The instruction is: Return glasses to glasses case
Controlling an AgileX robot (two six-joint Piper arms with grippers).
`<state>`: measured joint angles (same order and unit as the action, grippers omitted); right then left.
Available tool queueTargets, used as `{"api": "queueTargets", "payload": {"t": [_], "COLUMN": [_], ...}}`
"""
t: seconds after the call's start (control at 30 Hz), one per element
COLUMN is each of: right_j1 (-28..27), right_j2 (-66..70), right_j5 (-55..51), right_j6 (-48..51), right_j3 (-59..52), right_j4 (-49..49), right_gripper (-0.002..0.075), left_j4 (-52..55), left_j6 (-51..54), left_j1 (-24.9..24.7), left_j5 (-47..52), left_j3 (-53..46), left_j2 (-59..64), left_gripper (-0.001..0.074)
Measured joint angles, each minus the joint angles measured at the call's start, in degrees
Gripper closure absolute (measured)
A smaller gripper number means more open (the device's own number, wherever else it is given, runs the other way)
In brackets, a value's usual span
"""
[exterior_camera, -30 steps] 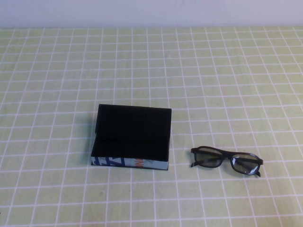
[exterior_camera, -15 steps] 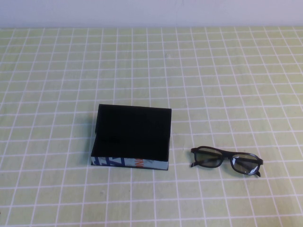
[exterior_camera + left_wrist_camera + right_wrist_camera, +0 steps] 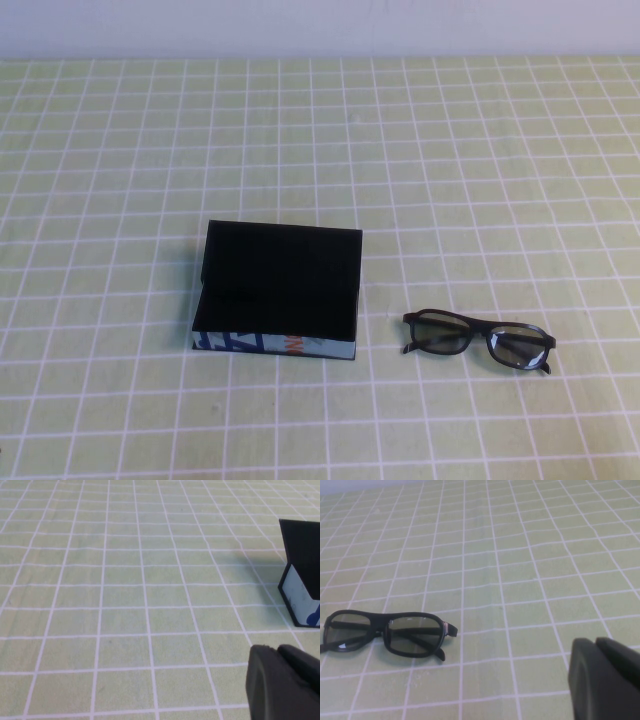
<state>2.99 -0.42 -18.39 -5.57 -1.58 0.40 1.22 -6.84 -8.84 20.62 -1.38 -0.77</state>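
The glasses case is a black box standing open in the middle of the table, lid raised at its far side, light printed edge facing me. Its end also shows in the left wrist view. The black glasses lie folded on the cloth right of the case, apart from it; they also show in the right wrist view. My left gripper is shut and empty, low over the cloth, left of the case. My right gripper is shut and empty, right of the glasses. Neither gripper shows in the high view.
A green cloth with a white grid covers the whole table. A pale wall runs along the far edge.
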Motion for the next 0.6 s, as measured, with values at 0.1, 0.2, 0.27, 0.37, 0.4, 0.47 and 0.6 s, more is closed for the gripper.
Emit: {"api": "queueTargets", "payload": {"t": [0.1,0.2,0.27,0.37,0.4,0.47,0.6], "right_j1": [0.0,0.0,0.0,0.0,0.0,0.0,0.0], "right_j2": [0.0,0.0,0.0,0.0,0.0,0.0,0.0], "right_j5": [0.0,0.0,0.0,1.7,3.1,6.3,16.6], "right_j6": [0.0,0.0,0.0,0.0,0.0,0.0,0.0], "right_j3": [0.0,0.0,0.0,0.0,0.0,0.0,0.0], "right_j4": [0.0,0.0,0.0,0.0,0.0,0.0,0.0], "right_gripper": [0.0743,0.0743,0.0743,0.0743,0.0743,0.0743,0.0743], "left_j4": [0.0,0.1,0.2,0.2,0.2,0.2,0.2], "left_j6": [0.0,0.0,0.0,0.0,0.0,0.0,0.0], "left_j1": [0.0,0.0,0.0,0.0,0.0,0.0,0.0], "left_j5": [0.0,0.0,-0.2,-2.0,-3.5,-7.4,-20.3], "left_j3": [0.0,0.0,0.0,0.0,0.0,0.0,-0.1], "left_j2": [0.0,0.0,0.0,0.0,0.0,0.0,0.0], "left_gripper": [0.0738,0.0739,0.0738,0.0739,0.0739,0.0739,0.0739]}}
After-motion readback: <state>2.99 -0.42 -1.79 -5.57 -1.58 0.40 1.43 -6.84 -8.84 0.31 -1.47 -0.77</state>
